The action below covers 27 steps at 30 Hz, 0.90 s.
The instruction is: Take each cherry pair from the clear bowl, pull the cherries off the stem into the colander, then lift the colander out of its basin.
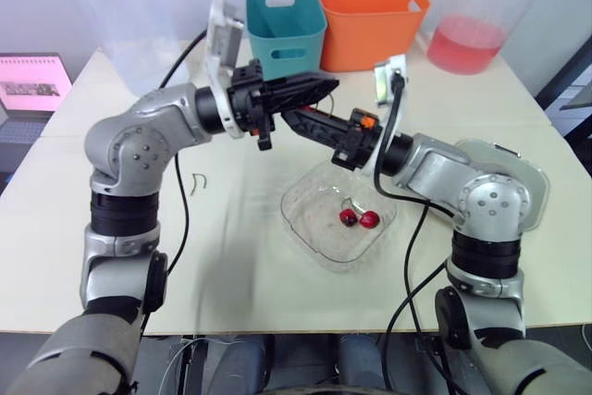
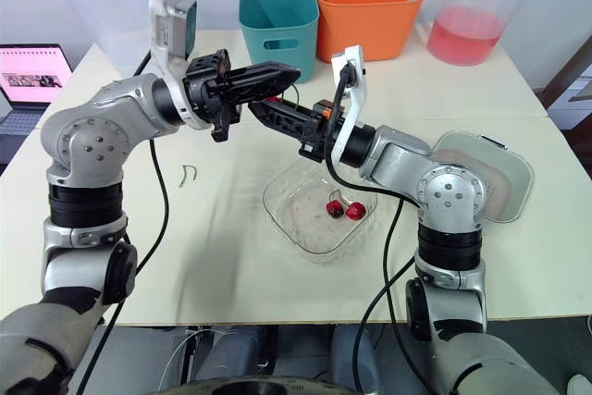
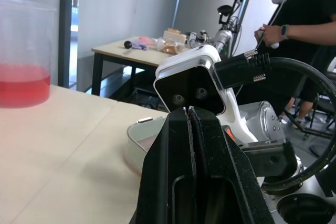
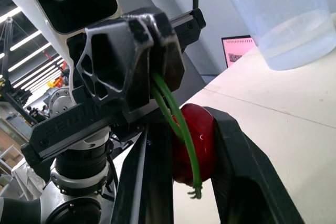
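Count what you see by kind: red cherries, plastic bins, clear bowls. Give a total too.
Round red cherries: 3 (cherry pair in the shallow clear plastic bowl; held cherry in the right gripper, its green stem pinched by the left gripper)
Rectangular plastic bins: 2 (teal bin, orange bin)
Clear bowls: 1
Total: 6

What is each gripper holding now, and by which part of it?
The left gripper pinches the green stem at its upper end. The right gripper clamps the red cherry on that stem by its body.
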Each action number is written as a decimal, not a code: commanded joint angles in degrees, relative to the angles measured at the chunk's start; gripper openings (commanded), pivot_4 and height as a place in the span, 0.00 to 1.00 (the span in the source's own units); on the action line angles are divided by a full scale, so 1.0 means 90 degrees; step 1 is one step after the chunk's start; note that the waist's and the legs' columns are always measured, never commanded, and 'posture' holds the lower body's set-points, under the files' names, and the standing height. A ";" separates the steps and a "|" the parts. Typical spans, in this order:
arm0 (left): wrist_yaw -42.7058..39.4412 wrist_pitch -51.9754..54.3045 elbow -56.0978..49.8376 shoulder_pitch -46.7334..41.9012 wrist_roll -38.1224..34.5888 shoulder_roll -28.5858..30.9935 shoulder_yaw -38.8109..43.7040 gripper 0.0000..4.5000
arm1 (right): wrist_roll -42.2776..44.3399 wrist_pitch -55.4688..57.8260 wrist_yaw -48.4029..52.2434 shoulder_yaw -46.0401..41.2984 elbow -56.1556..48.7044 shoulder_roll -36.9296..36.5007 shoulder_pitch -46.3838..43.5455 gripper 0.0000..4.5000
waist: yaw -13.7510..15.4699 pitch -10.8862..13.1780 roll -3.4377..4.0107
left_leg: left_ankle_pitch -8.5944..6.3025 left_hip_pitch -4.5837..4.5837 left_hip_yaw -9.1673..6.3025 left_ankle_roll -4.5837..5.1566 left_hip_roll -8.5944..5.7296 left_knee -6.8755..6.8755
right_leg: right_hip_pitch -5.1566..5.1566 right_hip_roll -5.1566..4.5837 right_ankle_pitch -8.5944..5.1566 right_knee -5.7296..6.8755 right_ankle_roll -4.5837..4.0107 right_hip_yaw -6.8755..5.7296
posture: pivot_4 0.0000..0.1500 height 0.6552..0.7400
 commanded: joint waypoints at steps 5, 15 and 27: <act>-0.0061 -0.0225 0.0101 -0.0232 0.0027 0.0048 0.0147 0.00 | -0.0164 0.0033 0.0338 0.0289 -0.0519 -0.0456 0.0260 0.17 | 0.0004 0.0000 0.0000 | 0.0000 0.0000 0.0001 0.0001 -0.0001 0.0001 | 0.0001 0.0000 0.0000 0.0000 0.0000 0.0000 | 1.00 1.00; -0.0027 -0.0312 0.0308 -0.0400 0.0078 0.0016 0.0235 0.00 | -0.0742 -0.0159 0.0794 0.0704 -0.0715 -0.0796 0.0669 0.17 | 0.0003 0.0000 0.0000 | 0.0000 0.0001 0.0001 0.0001 0.0000 0.0000 | 0.0000 0.0002 0.0000 0.0000 0.0000 -0.0001 | 1.00 1.00; -0.0043 -0.0315 0.0363 -0.0438 0.0011 0.0000 0.0237 0.00 | -0.1201 -0.0193 0.1050 0.0965 -0.0854 -0.1120 0.0888 0.17 | 0.0008 0.0000 0.0000 | 0.0000 0.0000 0.0001 0.0001 0.0000 0.0000 | 0.0000 0.0002 0.0000 -0.0001 0.0000 0.0000 | 1.00 1.00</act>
